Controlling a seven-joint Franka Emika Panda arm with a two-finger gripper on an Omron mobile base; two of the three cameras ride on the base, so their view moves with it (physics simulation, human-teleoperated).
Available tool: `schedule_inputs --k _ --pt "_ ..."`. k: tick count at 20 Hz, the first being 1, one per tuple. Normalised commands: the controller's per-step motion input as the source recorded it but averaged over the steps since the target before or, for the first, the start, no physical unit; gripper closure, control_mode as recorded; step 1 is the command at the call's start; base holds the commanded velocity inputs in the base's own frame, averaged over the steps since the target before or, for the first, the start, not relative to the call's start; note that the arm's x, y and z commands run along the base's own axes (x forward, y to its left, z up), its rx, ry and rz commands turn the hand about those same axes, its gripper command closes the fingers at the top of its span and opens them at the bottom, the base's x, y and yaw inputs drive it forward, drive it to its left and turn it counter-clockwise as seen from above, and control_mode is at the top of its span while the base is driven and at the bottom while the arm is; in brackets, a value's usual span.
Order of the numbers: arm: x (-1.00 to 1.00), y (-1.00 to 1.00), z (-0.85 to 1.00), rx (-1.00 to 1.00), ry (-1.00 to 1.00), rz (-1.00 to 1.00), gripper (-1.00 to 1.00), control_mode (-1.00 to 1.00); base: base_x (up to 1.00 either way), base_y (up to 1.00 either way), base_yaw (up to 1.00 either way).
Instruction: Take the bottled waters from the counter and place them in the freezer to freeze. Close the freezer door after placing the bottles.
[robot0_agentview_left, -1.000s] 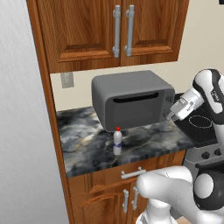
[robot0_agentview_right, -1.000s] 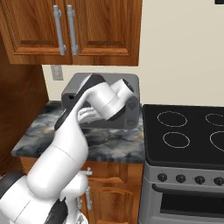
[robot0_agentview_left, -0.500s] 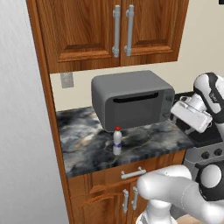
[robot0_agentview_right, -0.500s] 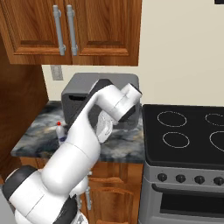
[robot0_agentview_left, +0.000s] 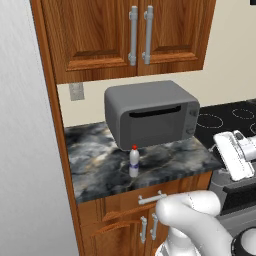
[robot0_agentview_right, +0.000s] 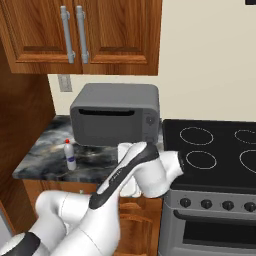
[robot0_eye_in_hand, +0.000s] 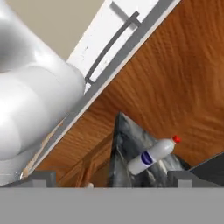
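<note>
- One small white plastic bottle with a red cap and pale label (robot0_agentview_left: 134, 162) stands upright on the dark marbled stone surface (robot0_agentview_left: 95, 165), just in front of the grey microwave (robot0_agentview_left: 150, 112) and near the surface's front edge.
- From the hand (robot0_agentview_left: 234, 156), which hangs off the right end of the surface above the black stove top (robot0_agentview_right: 220, 150), the bottle lies well apart to the left.
- Its long axis is vertical in the room; in the hand view the bottle (robot0_eye_in_hand: 153, 155) looks tilted, so the hand appears rolled against it.
- Judged from this, the coming move needs a sideways reach to the left and a turn of the wrist so the fingers come either side of the bottle's body.
- Fully spread, the hand holds nothing and touches nothing.
</note>
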Motion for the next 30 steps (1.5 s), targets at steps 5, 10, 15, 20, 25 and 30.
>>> schedule_inputs --k 5,10,15,20,25,30 --pt "-0.28 0.0 -0.15 0.45 -0.44 -0.01 -1.0 -1.0 0.0 0.0 0.0" --pt "0.79 0.01 0.07 0.12 0.28 0.11 -1.0 -1.0 0.0 0.0 0.0" --pt "0.29 0.21 0.04 -0.04 0.2 0.09 -1.0 -1.0 0.0 0.0 0.0" --pt "0.19 0.16 -0.01 -0.05 0.15 0.1 -1.0 -1.0 0.0 0.0 0.0" --pt "0.5 0.43 0.0 -0.01 0.25 0.09 -1.0 -1.0 0.0 0.0 0.0" --pt "0.51 0.38 0.0 0.0 0.28 0.05 -1.0 -1.0 0.0 0.0 0.0"
